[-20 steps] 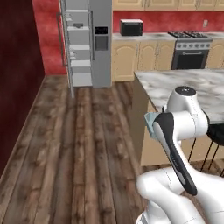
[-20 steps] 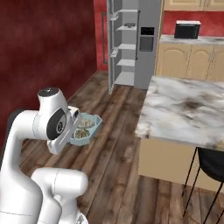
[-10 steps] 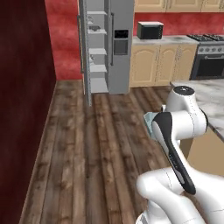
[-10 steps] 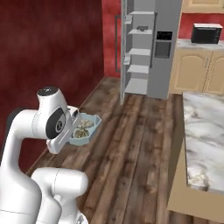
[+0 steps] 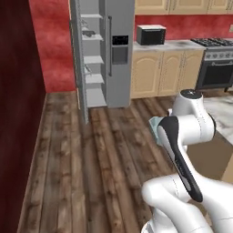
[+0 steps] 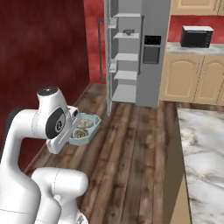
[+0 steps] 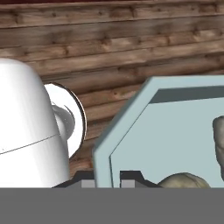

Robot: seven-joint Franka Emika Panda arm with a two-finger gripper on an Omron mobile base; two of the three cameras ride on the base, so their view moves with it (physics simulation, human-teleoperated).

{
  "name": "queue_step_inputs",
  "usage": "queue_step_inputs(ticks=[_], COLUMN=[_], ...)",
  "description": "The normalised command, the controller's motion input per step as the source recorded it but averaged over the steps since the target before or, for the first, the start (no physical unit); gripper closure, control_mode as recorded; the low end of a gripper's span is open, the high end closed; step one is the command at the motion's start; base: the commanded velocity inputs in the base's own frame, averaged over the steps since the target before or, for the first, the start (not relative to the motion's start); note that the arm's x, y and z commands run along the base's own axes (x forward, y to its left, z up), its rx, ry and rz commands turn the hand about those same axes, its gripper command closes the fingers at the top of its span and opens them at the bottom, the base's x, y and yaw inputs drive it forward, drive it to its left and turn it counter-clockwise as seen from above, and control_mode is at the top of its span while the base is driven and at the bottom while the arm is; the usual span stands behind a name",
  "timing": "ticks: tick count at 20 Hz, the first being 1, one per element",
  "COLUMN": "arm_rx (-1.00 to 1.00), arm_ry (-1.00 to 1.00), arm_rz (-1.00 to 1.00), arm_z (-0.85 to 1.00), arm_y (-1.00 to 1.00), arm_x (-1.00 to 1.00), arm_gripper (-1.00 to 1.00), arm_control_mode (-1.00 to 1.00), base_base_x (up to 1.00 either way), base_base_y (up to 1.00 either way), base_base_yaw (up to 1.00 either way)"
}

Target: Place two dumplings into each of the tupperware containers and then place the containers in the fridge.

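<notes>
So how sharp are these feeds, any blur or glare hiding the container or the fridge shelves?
Left base view: soft and low-detail, but the fridge shelves read without glare. Right base view: equally soft, with the dumplings in the pale container blurring into tan lumps. Hand view: the container rim is crisp and evenly lit, and the claw is cropped at the bottom.

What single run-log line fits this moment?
gripper: shut on container | dumplings: inside | fridge: open, ahead

Folded tight over the base, elbow high, forearm angled down. Hand tucked low beside the body, apparently clamped on the rim of the pale bluish tupperware container.
</notes>
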Motion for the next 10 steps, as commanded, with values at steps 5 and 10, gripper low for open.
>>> queue_step_inputs(ticks=[5, 10], arm_rx=[0.00, 0.00], arm_ry=[0.00, 0.00], arm_rz=[0.00, 0.00], arm_z=[0.00, 0.00], arm_y=[0.00, 0.00], arm_x=[0.00, 0.00], arm_gripper=[1.00, 1.00], arm_control_mode=[1.00, 1.00], base_base_x=[1.00, 1.00], base_base_y=[-0.03, -0.06], base_base_yaw=[-0.04, 0.01])
